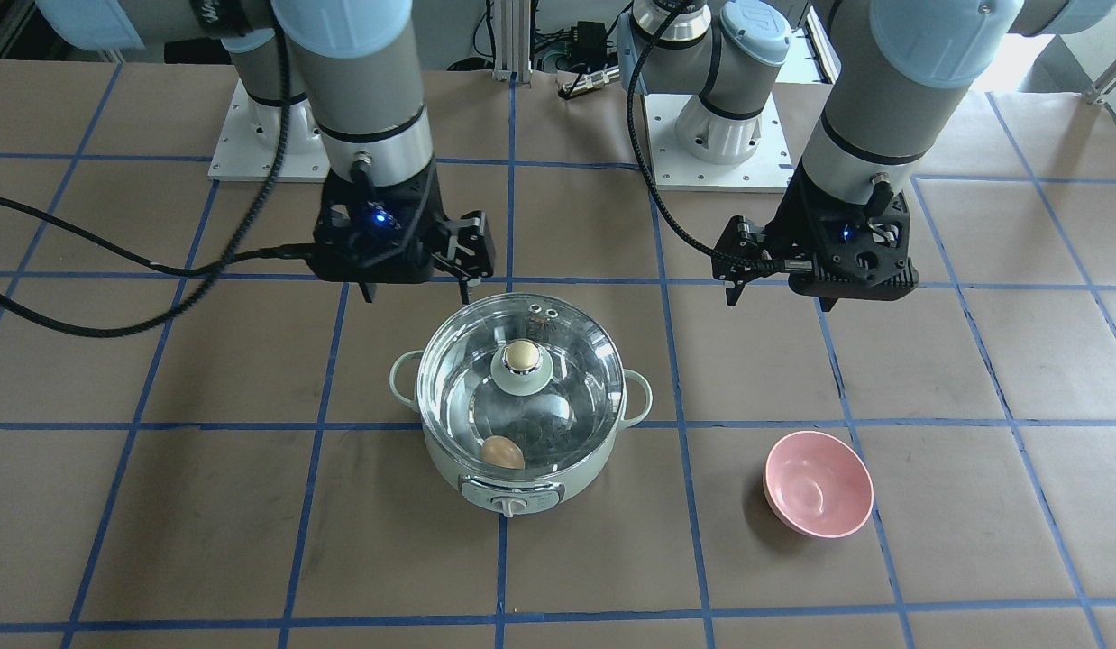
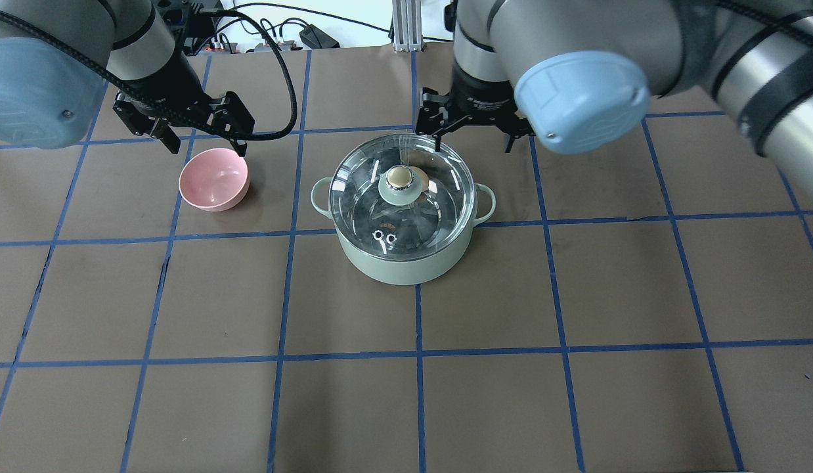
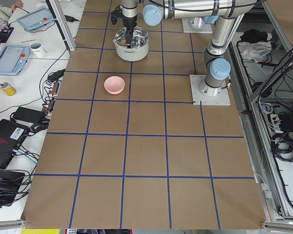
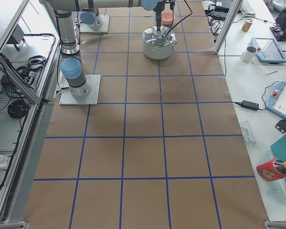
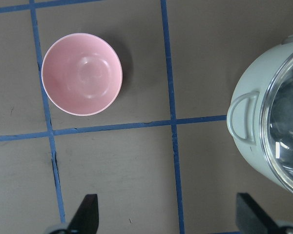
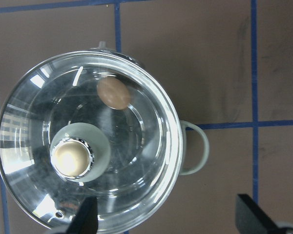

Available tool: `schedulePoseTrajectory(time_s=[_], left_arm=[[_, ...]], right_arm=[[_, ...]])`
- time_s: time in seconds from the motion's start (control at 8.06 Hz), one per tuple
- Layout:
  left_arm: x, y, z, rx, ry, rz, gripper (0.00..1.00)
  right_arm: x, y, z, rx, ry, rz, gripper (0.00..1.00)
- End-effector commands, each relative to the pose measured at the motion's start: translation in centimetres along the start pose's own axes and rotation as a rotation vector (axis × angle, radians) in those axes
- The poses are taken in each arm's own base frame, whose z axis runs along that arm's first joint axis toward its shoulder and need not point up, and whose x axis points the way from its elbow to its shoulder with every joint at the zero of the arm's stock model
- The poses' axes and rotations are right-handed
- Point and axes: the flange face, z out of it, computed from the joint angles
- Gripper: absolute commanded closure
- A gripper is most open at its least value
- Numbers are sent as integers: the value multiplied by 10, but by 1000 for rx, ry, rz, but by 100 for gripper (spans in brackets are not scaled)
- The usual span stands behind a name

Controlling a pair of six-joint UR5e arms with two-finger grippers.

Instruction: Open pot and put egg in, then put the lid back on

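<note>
The mint-green pot (image 1: 513, 487) stands mid-table with the glass lid (image 1: 571, 388) seated on it. The tan egg (image 1: 503, 452) lies inside on the steel bottom and shows through the glass; it also shows in the right wrist view (image 6: 114, 93). My right gripper (image 1: 417, 293) is open and empty, hanging above the pot's robot-side rim, apart from the lid (image 6: 136, 161). My left gripper (image 1: 779, 300) is open and empty, above the table to the robot's left of the pot. In the overhead view the left gripper (image 2: 206, 144) hovers by the pink bowl.
A pink bowl (image 1: 818, 484) sits empty on the robot's left of the pot; it shows in the overhead view (image 2: 214, 179) and the left wrist view (image 5: 81, 74). The table (image 2: 406, 394) is brown paper with blue tape grid lines.
</note>
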Motion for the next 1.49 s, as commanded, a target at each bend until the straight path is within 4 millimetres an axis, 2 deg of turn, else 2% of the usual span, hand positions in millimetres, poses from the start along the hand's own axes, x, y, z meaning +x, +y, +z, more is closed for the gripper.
schedulePoseTrajectory(time_s=[0.0, 0.12, 0.25, 0.87, 1.37], left_arm=[[0, 0, 0, 0, 1, -3, 0], [0, 0, 0, -2, 0, -3, 0], [0, 0, 0, -2, 0, -3, 0], [0, 1, -2, 3, 1, -2, 0], [3, 31, -41, 25, -3, -12, 0]], right_arm=[[98, 8, -56, -34, 12, 18, 0], [113, 4, -67, 1, 5, 43, 0], [116, 3, -70, 14, 4, 52, 0], [115, 4, -68, 4, 1, 54, 0], [115, 4, -68, 4, 1, 54, 0]])
